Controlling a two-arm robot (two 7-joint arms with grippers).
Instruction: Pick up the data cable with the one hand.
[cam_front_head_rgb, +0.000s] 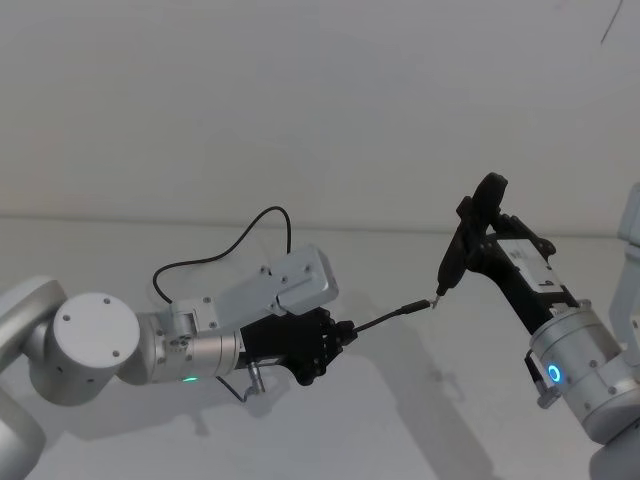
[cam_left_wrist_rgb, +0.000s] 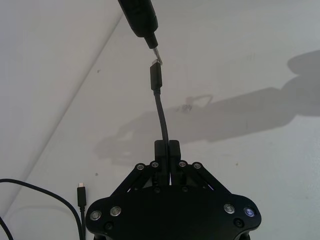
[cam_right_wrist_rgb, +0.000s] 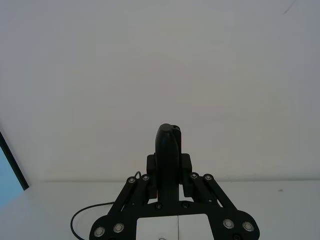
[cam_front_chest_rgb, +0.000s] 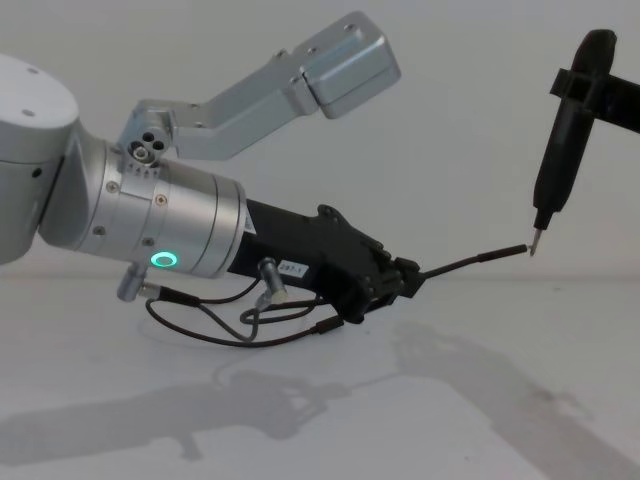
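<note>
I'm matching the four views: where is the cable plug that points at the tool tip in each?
Head: plug right of centre, between both arms.
Left wrist: upper centre, above the left claw.
Right wrist: not in it.
Chest: right of centre.
Shared landmark: the tool tip, touching the plug.

Black data cable (cam_front_head_rgb: 385, 316), black left tool (cam_front_head_rgb: 345, 333) on a silver, green-ringed wrist (cam_front_chest_rgb: 165, 235), white table (cam_front_head_rgb: 420, 420).
</note>
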